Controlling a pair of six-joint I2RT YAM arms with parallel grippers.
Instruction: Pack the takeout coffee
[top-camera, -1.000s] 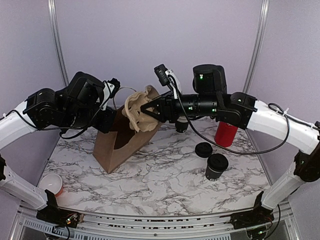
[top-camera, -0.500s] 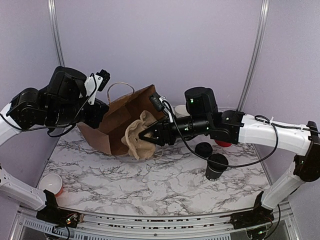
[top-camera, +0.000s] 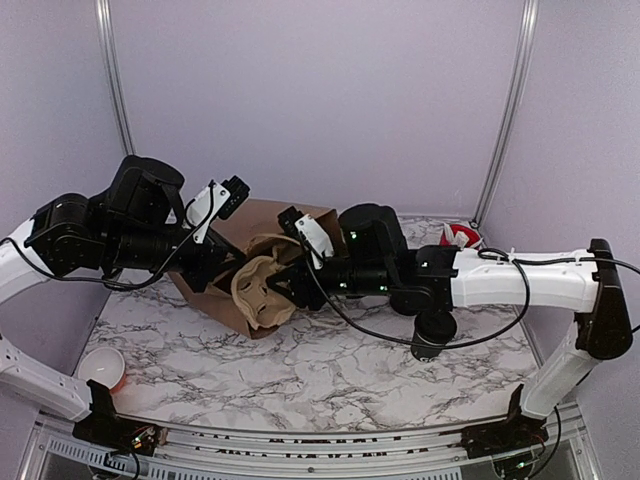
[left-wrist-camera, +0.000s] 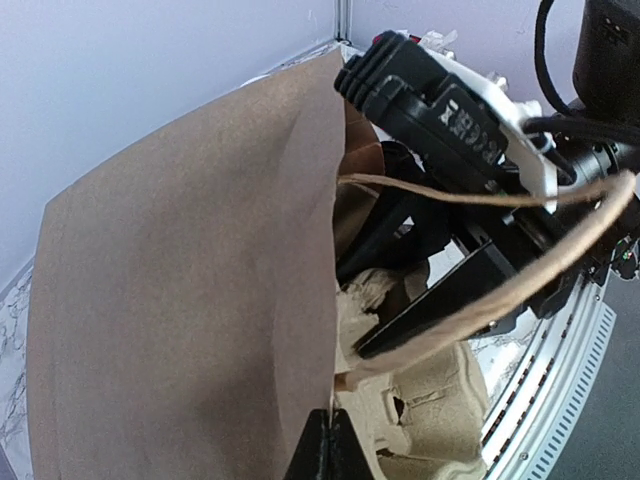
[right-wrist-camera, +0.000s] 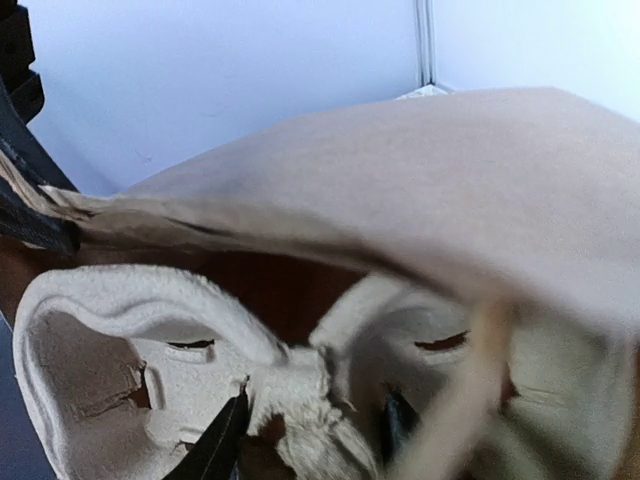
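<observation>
The takeout coffee (top-camera: 432, 342) stands on the table (top-camera: 330, 370) under the right arm, well apart from the right gripper (right-wrist-camera: 315, 430). That gripper, about half open, pinches the pulp cup carrier (right-wrist-camera: 120, 340) at the paper bag (left-wrist-camera: 180, 300) mouth. The left gripper (left-wrist-camera: 322, 445) is clamped tight on the bag's edge.

Lab test cell; plain walls (top-camera: 300, 90), aluminium posts (top-camera: 112, 60)

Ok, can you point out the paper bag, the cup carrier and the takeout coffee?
paper bag (left-wrist-camera: 180, 280), left wrist view, on its plain brown outer wall.
cup carrier (top-camera: 255, 290), top external view, on the pulp tray at the bag's mouth.
takeout coffee (top-camera: 432, 344), top external view, on the cup's black side wall.
</observation>
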